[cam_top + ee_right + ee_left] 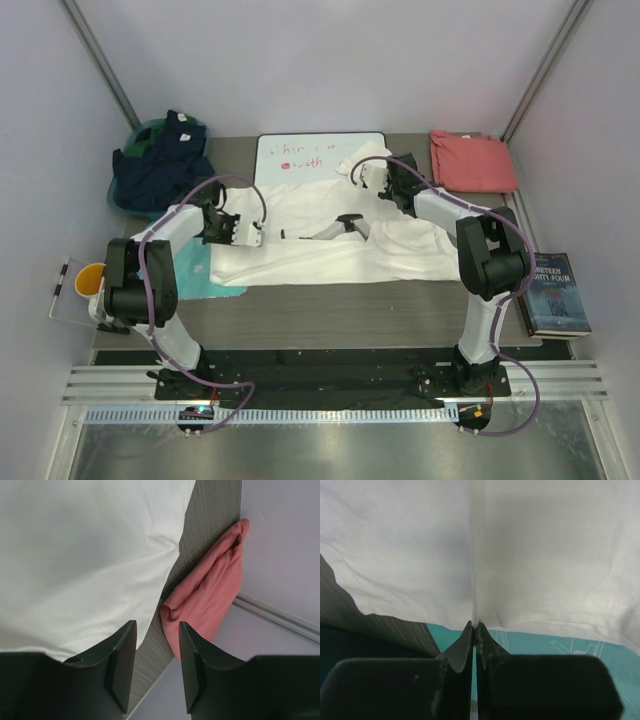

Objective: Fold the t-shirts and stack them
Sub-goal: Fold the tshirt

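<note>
The cream-white t-shirt (330, 250) lies spread across the middle of the table, its small dark print (345, 222) facing up. My left gripper (252, 233) sits at the shirt's left side, shut on a thin fold of the white cloth (474, 615). My right gripper (368, 176) is over the shirt's far right part, open and empty (157, 630). Below it are white cloth (75, 565) and bare table. The salmon-red t-shirt (472, 160) lies folded at the back right corner, also in the right wrist view (210, 597).
A whiteboard (300, 155) with red scribbles lies behind the shirt. A teal cloth (215, 278) lies under its left edge (545, 642). A teal bin of dark clothes (165, 160) is back left. A book (560, 290) is on the right, an orange cup (90, 280) on the left.
</note>
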Action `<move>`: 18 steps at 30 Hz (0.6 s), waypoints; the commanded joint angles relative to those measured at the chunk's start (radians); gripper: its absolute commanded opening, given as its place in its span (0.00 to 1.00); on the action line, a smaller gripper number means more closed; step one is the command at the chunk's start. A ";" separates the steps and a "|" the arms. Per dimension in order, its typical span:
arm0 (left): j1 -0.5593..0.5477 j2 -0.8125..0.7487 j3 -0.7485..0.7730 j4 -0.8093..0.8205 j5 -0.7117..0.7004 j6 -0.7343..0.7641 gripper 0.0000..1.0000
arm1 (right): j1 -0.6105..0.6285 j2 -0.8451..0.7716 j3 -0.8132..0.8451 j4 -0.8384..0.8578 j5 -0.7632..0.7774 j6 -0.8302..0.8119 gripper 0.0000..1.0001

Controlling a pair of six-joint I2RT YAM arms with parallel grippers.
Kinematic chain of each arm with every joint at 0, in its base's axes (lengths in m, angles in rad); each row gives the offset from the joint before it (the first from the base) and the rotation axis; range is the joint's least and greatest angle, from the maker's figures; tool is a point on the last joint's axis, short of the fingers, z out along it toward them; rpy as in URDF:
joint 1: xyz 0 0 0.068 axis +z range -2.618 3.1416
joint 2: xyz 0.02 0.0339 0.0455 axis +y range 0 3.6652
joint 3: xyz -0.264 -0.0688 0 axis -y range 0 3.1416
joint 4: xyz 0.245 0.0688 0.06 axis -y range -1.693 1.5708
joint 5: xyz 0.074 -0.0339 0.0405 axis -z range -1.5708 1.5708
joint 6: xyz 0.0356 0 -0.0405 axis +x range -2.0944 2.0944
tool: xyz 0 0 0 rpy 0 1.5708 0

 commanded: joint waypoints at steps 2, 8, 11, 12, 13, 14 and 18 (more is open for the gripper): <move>0.014 0.015 0.047 -0.011 -0.080 -0.015 0.00 | 0.005 0.002 0.049 0.010 0.000 0.013 0.44; 0.018 0.054 0.075 -0.068 -0.144 0.006 0.00 | 0.005 0.003 0.051 0.014 0.003 0.014 0.44; 0.020 0.087 0.098 -0.103 -0.193 0.011 0.00 | 0.005 0.000 0.045 0.013 0.003 0.014 0.44; 0.018 0.097 0.102 -0.106 -0.201 0.015 0.00 | 0.005 -0.003 0.037 0.014 0.003 0.014 0.45; 0.020 0.104 0.108 -0.108 -0.219 0.017 0.00 | 0.005 -0.006 0.034 0.007 0.000 0.007 0.44; 0.018 0.123 0.112 -0.106 -0.224 0.015 0.00 | 0.005 -0.009 0.034 -0.010 -0.010 0.002 0.45; 0.020 0.143 0.136 -0.112 -0.218 0.008 0.00 | -0.012 -0.032 0.065 -0.284 -0.133 -0.010 0.44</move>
